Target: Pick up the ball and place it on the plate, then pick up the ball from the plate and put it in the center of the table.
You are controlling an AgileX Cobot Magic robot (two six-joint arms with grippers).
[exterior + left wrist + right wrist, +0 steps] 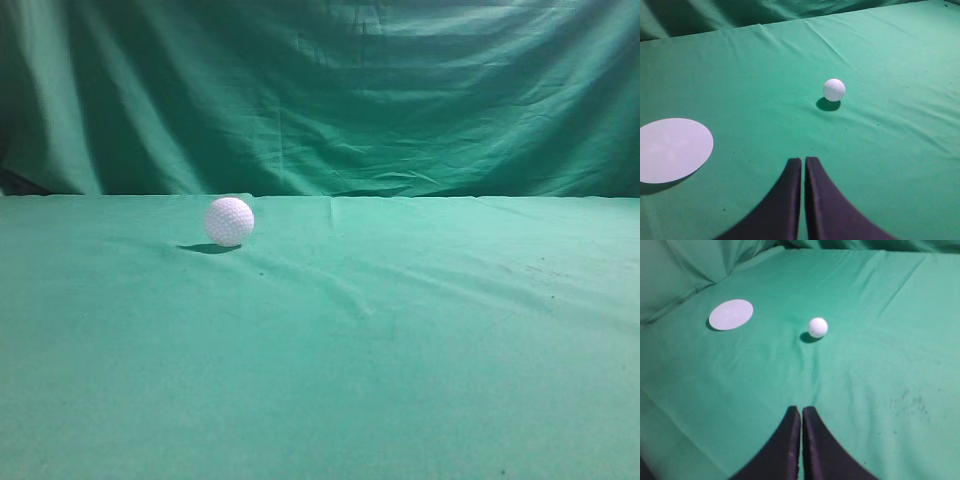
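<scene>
Left hand (803,162): dark fingers pressed together, only a thin slit between the tips, holding nothing. It hangs above the table (900,165), pointing forward over the green cloth, not touching the surface as far as the left wrist view shows. Ball (834,89) lies ahead of it and a bit to the right, well apart from the tips, resting on the cloth with a small dark shadow at its near-left side. Plate (672,149), a flat pale disc, sits at the left edge of that view, nearer the hand than the ball is, also apart from the tips.

Right hand (801,411): same pose, fingers closed to a hairline gap, nothing gripped, held over the table and aimed forward. In the right wrist view the ball (818,327) is straight ahead, slightly right of the tips, well apart. Plate (731,314) is farther out to the left of the ball, clearly separated from it.

Exterior view: neither hand in frame. Ball (229,221) sits alone left of the middle, toward the far edge of the table (400,380), in front of the draped green backdrop (330,90). Cloth slightly wrinkled, a few dark specks on the right side. Nothing lies between either hand and the ball.
</scene>
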